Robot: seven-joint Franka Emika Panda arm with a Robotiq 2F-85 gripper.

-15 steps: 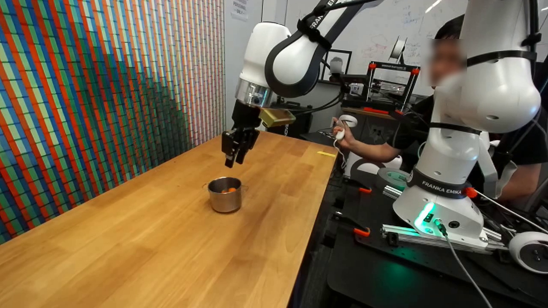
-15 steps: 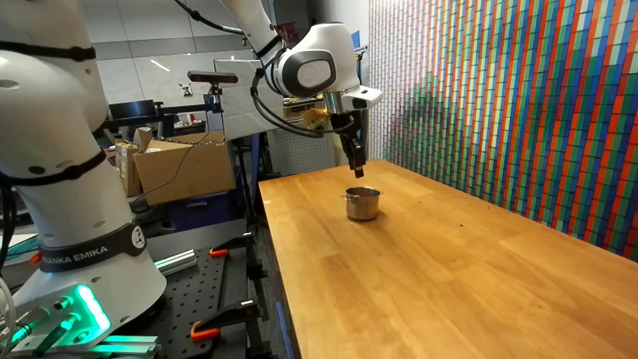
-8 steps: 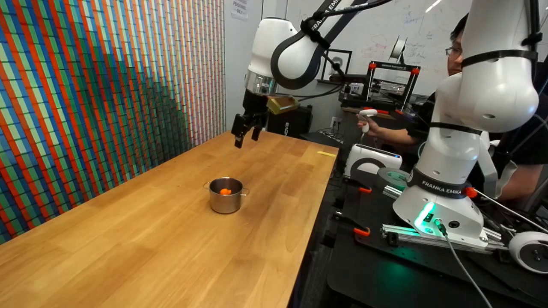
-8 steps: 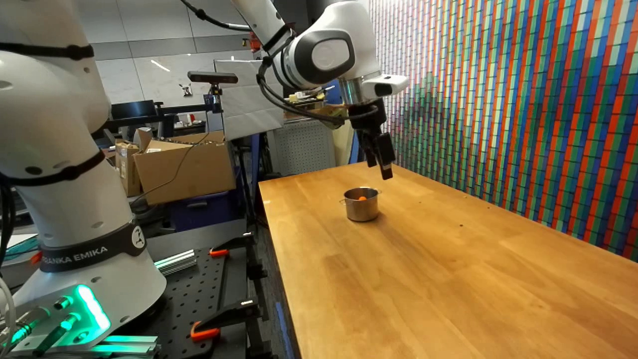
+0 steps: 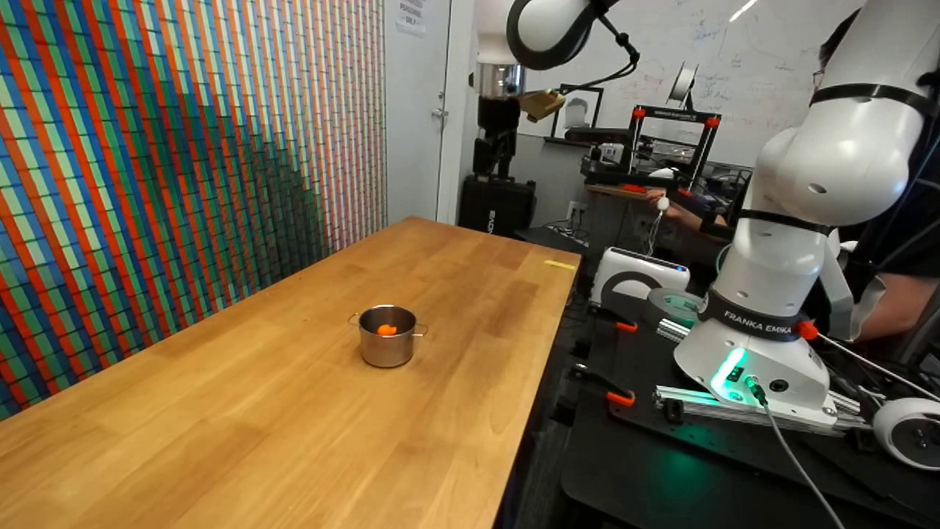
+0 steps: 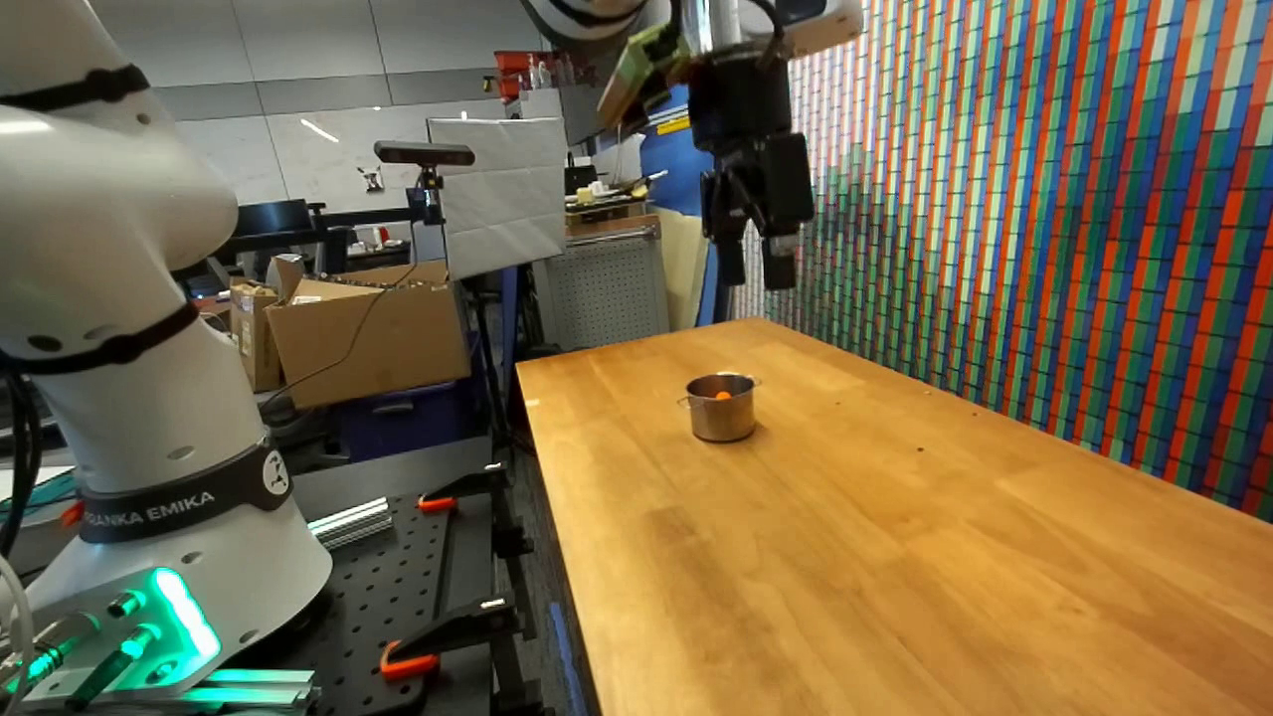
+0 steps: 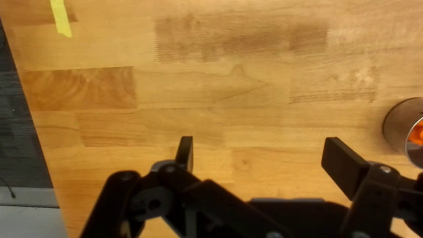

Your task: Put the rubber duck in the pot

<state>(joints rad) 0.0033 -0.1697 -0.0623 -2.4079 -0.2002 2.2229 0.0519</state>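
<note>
The rubber duck, small and bright orange, lies inside the pot. Its orange top also shows over the rim in an exterior view. The shiny metal pot stands upright on the wooden table, with a thin wire handle on each side. At the right edge of the wrist view the pot is cut off, and part of the orange duck shows in it. My gripper is open, its fingers wide apart with only bare wood seen between them. It hangs high above the table, well clear of the pot.
A strip of yellow tape is stuck near the table's edge. Beside the table, black clamps with orange tips sit on the robot's base plate. A multicoloured tiled wall runs along the table's far side. A person sits behind the robot.
From just above the pot, my gripper has risen and moved away from it, its fingers spreading apart. The pot has stayed in place, and the duck inside it shows more plainly.
</note>
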